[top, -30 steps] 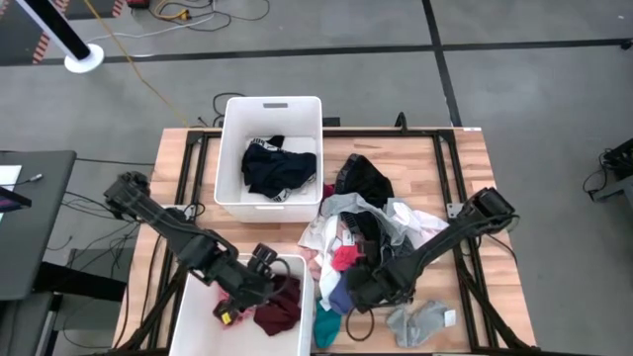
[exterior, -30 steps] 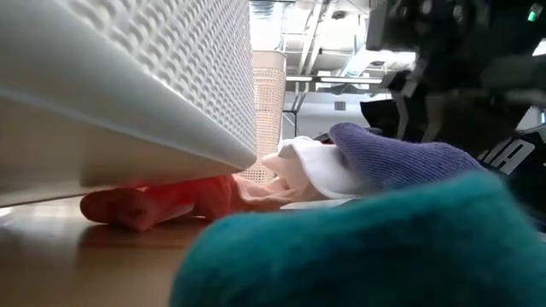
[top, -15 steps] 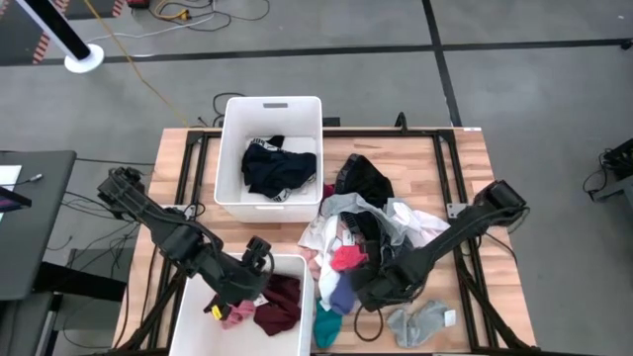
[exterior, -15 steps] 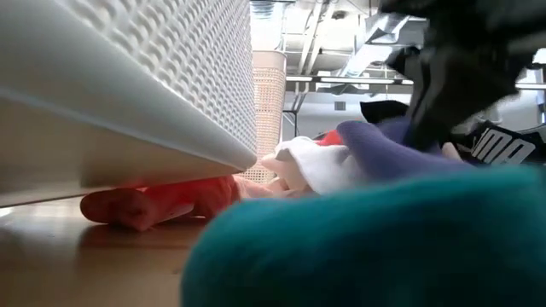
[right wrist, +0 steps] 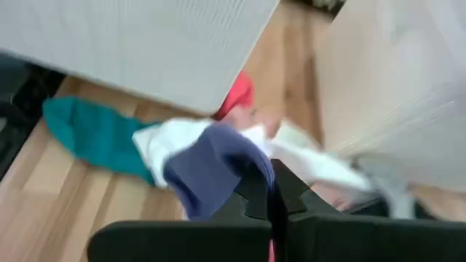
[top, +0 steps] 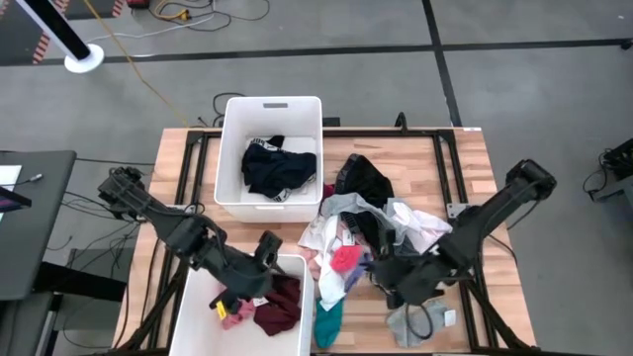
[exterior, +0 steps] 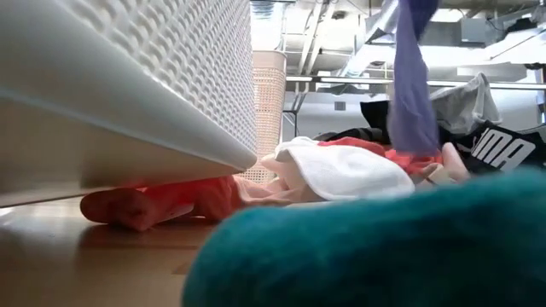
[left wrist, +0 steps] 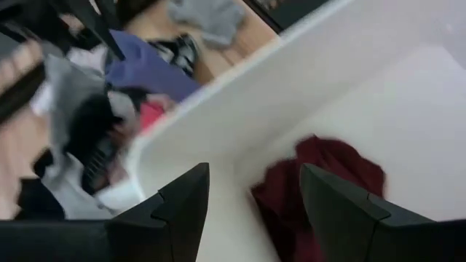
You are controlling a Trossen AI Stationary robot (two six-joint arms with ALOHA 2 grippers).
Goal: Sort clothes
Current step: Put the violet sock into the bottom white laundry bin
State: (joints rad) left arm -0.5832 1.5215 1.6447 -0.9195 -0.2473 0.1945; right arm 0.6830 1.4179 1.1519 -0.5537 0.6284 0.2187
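Right gripper [right wrist: 269, 191] pinching blue sock [right wrist: 212, 169], hanging below it. We lift higher, clear pile [top: 371, 222] b4 swinging binward. Left gripper [left wrist: 251, 196] spread, over maroon cloth [left wrist: 320, 182].

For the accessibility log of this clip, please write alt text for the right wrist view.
The right arm's tool is shut on a blue-purple soft fabric garment, lifted above the wooden slatted table. Below lie a teal fabric piece, white cloth and a red-pink garment, beside two white ribbed plastic bins.
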